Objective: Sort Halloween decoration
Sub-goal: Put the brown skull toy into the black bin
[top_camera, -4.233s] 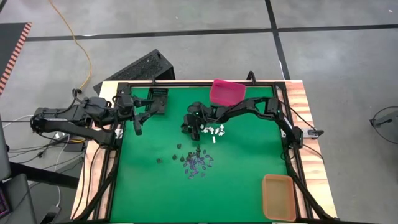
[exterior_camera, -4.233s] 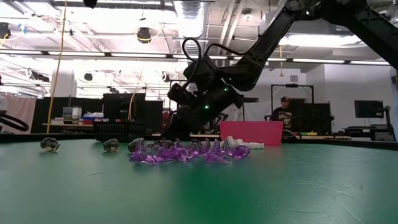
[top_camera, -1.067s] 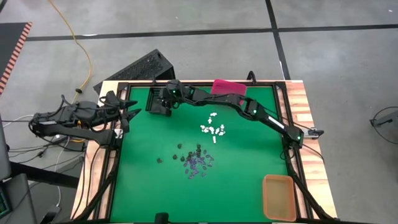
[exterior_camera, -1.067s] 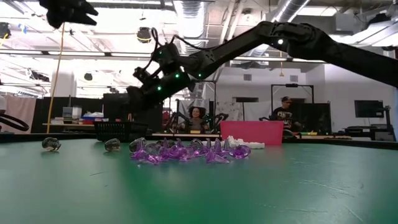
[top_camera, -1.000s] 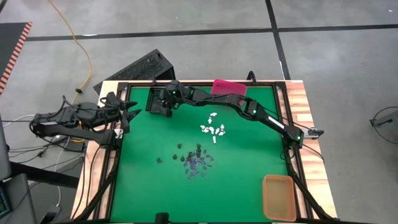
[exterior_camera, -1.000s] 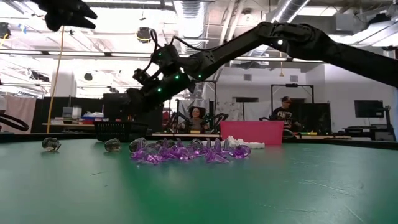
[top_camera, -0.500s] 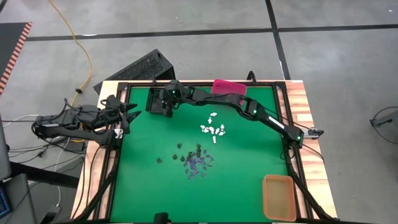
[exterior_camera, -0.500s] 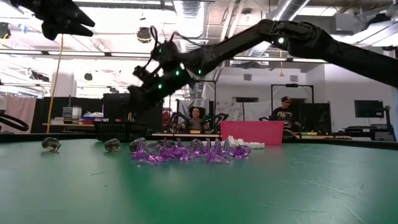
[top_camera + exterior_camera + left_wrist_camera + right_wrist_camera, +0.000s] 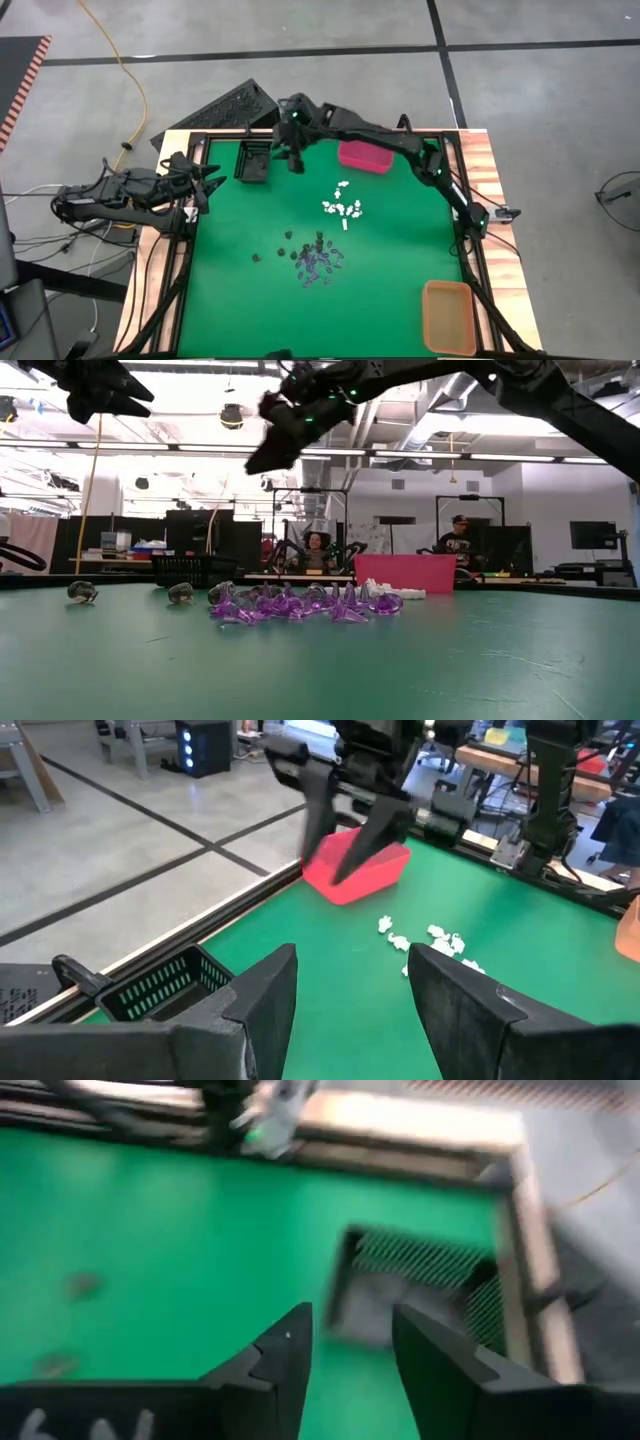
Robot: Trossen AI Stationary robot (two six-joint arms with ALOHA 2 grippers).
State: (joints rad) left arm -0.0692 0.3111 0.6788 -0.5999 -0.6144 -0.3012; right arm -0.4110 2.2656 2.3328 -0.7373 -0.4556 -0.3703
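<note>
Black bin (image 9: 252,164) at 11 o'clock; right gripper (image 9: 293,160) beside it, released, empty. Next: move right to the pink bin.

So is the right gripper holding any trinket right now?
No, the right gripper shows open, empty fingers above the black bin.

No text, label, brand, number or sign can be read in any view.
</note>
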